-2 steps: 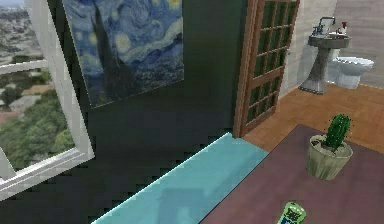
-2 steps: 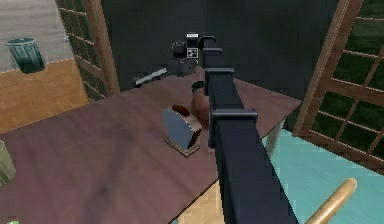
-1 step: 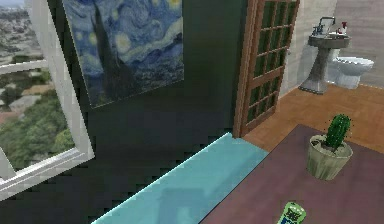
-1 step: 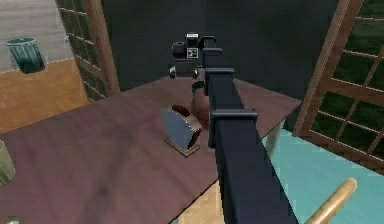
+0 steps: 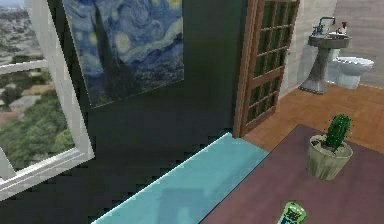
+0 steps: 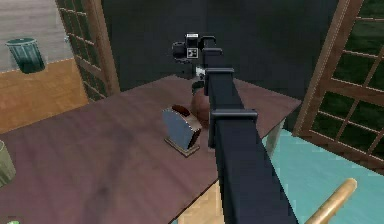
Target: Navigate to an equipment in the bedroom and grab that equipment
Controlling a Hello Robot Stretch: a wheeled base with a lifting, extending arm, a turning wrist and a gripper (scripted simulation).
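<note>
one tan, rounded bat-like stick [image 6: 331, 203], likeliest the equipment, low at the arm side view's right over a teal surface [image 6: 300, 160], near the dark arm [image 6: 240, 150]. one gripper [image 6: 183, 52] above the brown table [image 6: 110, 130]; how its fingers are set, and whether it holds anything, cannot be told. one slatted holder [image 6: 181, 130], one reddish-brown object [image 6: 196, 104] on that table. forward view adds: cactus [image 5: 333, 140]; small green device [image 5: 291, 212], print too small to read; night-sky painting [image 5: 135, 45]; window [image 5: 30, 90]; paned door [image 5: 268, 60]; sink [image 5: 325, 45]; toilet [image 5: 352, 68].
</note>
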